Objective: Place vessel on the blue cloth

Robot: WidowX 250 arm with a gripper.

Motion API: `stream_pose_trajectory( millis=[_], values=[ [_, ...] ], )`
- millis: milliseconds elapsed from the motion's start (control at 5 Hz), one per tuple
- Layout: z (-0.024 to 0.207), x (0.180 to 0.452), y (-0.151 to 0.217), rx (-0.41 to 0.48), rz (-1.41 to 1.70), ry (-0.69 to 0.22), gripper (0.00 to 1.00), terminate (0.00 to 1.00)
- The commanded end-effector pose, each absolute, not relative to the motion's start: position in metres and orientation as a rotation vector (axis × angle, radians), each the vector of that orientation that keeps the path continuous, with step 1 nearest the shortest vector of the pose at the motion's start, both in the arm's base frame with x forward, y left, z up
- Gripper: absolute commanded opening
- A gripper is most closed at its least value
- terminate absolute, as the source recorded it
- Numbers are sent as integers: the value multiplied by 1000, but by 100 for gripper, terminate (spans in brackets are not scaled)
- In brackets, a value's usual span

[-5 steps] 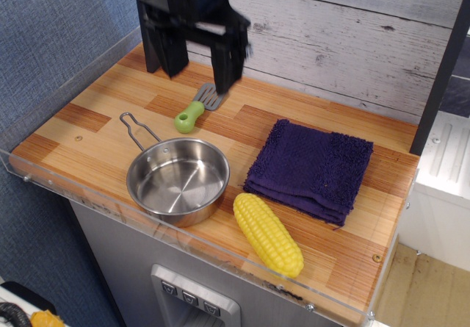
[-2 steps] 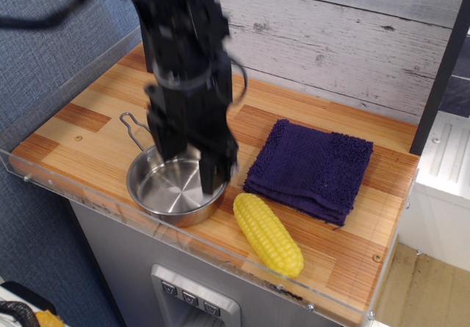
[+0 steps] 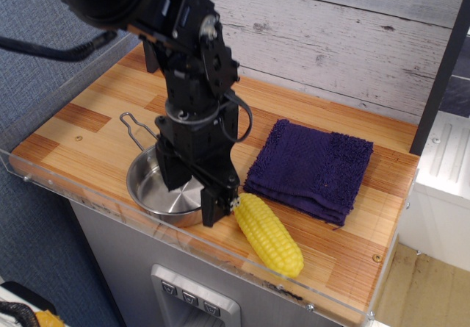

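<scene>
The vessel, a small shiny steel pan with a looped wire handle, sits on the wooden counter at the front left. My gripper is lowered onto the pan's right side. Its jaws are apart and straddle the rim, one finger inside the pan and the other outside it. The blue cloth, a folded dark navy towel, lies flat to the right of the pan, with nothing on it.
A yellow toy corn cob lies at the front, right next to my outer finger and just below the cloth. A clear acrylic lip runs along the counter's front and left edges. The grey plank wall stands behind.
My arm has come forward from the back of the counter and down. The fingers have dropped lower and now straddle the pan's right rim. The arm now hides the spatula.
</scene>
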State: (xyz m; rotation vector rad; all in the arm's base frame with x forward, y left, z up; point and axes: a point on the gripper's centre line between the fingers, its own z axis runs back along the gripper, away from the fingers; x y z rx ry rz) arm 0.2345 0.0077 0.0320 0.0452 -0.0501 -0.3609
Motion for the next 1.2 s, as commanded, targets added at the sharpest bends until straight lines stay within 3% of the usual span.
stream_pose_trajectory(
  millis=[0,200,400,800,1000],
  values=[
    [26,233,9,62,-397,-48,0,0],
    [24,232,9,62,-416,-37,0,0],
    [38,233,15,53,-407,-63,0,0],
    [84,241,41,23,-328,-125,0,0],
    [121,246,53,9,-280,-171,0,0]
  ],
)
